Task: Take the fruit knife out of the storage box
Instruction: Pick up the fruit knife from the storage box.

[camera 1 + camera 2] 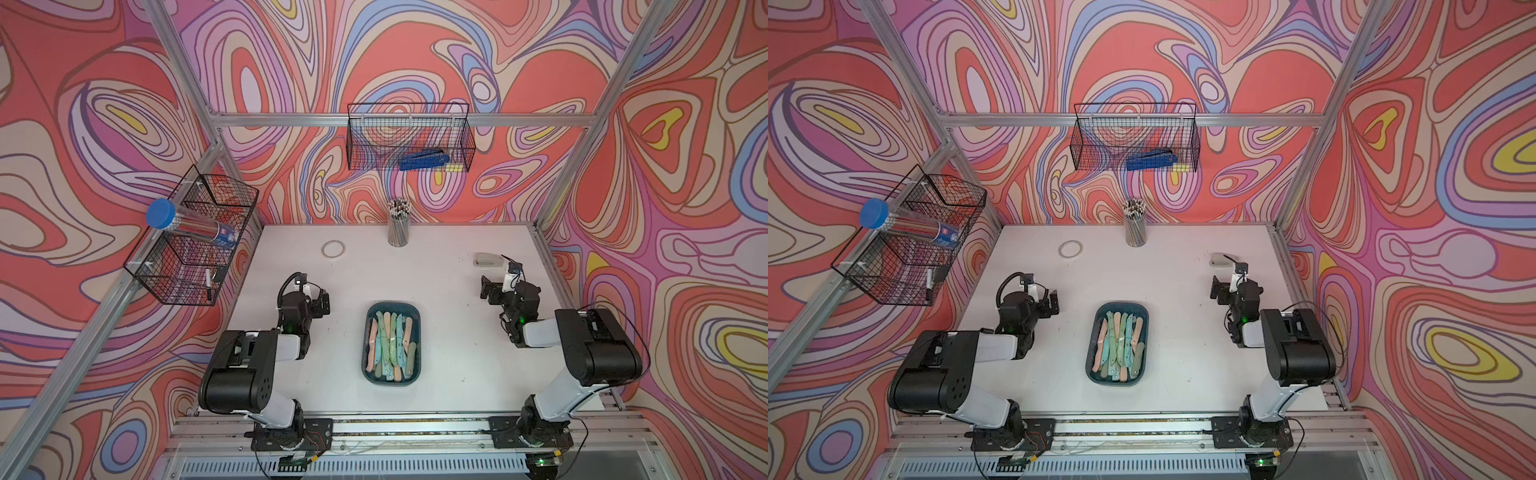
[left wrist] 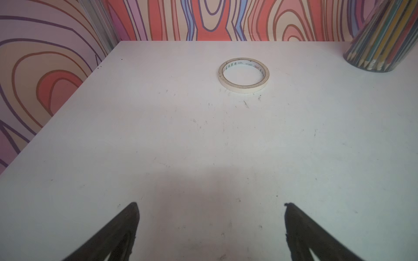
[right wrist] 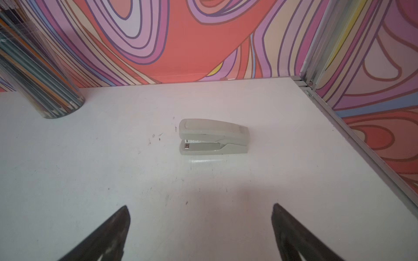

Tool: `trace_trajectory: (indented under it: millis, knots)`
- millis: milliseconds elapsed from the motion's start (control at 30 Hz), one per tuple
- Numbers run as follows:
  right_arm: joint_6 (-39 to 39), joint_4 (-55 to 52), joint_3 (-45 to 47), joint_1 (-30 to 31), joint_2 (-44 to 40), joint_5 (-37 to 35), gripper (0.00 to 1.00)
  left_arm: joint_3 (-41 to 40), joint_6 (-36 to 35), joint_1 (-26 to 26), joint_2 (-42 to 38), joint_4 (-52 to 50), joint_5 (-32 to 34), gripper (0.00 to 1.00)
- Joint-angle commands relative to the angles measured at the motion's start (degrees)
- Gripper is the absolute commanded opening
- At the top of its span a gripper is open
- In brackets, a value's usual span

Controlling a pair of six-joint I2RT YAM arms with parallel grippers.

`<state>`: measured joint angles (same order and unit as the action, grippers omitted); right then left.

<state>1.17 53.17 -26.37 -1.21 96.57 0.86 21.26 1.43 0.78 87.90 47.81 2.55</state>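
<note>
The storage box (image 1: 391, 382) sits on the bench (image 1: 457, 340) midway between its left and right edges and nearer the front edge, between the two arms and well apart from both. It is filled with pastel fruit knives (image 1: 390, 345) lying side by side along its length. The left gripper (image 2: 210, 204) has its fingers spread wide with only bare bench between them, and it faces the tape roll (image 2: 243, 88) towards the far left corner. The right gripper (image 3: 200, 205) is just as wide and empty, and it faces the stapler (image 3: 213, 136) by the right edge. We judge the reach has not begun. To do it well, we would swing one arm over the box and come straight down. We would set the jaws across a single knife on top of the pile and narrow them first, because the neighbours lie tight against it. We would then lift vertically so the shallow box does not drag along, perhaps steadying its rim with the other arm. Neither wrist view shows the box. In both top views the knives are too small for us to tell blade from handle, whether they are sheathed, or which one lies uppermost.
</note>
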Motion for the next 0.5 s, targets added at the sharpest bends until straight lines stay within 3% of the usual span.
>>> trace_trajectory:
  millis: [0,467]
  knots:
    - [0.67,0.82,-0.79,-0.26,1.07,-0.25,0.98,0.67,-1.01,0.28,0.27,2.37,-0.20,1.00]
    - [0.65,0.62,-0.90,-0.19,1.07,-0.18,0.98,0.67,-0.64,-0.34,0.26,2.11,-1.43,1.00]
